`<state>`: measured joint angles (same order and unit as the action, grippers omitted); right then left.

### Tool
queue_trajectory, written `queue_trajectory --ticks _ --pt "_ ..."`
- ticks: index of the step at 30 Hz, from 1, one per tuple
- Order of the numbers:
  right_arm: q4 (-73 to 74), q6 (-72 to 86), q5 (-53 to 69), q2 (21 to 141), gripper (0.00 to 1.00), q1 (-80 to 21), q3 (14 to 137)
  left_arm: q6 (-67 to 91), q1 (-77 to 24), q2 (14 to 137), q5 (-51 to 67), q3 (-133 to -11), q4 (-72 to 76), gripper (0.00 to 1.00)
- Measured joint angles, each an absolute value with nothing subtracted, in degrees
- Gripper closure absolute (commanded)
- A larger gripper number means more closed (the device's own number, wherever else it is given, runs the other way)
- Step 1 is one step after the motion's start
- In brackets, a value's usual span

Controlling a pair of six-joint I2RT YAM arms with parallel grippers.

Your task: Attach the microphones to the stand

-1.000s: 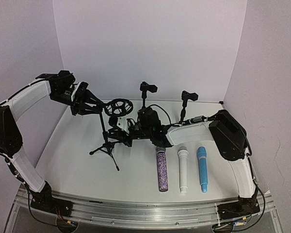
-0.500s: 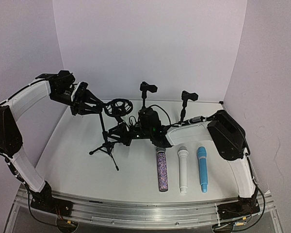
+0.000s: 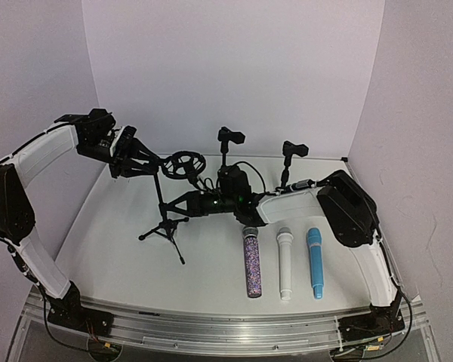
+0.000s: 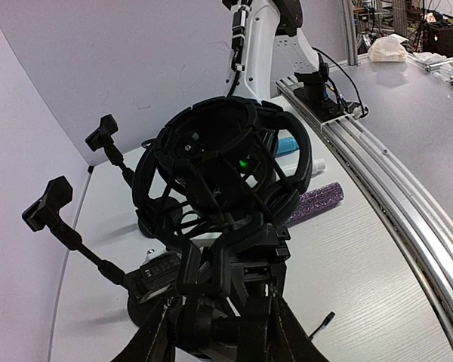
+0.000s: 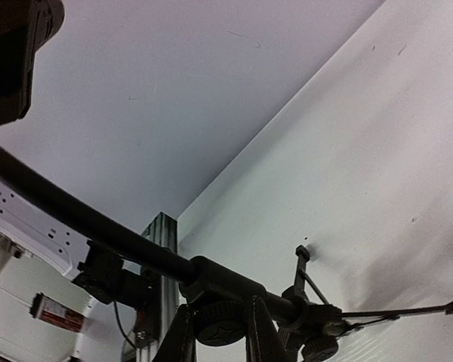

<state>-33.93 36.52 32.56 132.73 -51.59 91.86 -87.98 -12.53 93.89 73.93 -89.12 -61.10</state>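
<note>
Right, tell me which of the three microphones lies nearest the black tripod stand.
The purple-glitter microphone with silver mesh head, leftmost in the row; the white microphone and light-blue microphone lie farther right.

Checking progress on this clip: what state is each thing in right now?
Stand: upright, ring mount empty.
Purple microphone: lying on table, unattached.
White microphone: lying on table, unattached.
Blue microphone: lying on table, unattached.
Left gripper: shut on stand, near the ring.
Right gripper: shut on stand pole.
Small clip stands: upright, empty.
</note>
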Motion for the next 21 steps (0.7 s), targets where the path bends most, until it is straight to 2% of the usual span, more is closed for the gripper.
queue_trajectory --ticks 21 --pt "-34.51 76.32 35.9 134.91 1.0 -50.65 94.28 -86.99 -12.43 93.89 73.79 -88.73 -59.02 1.0"
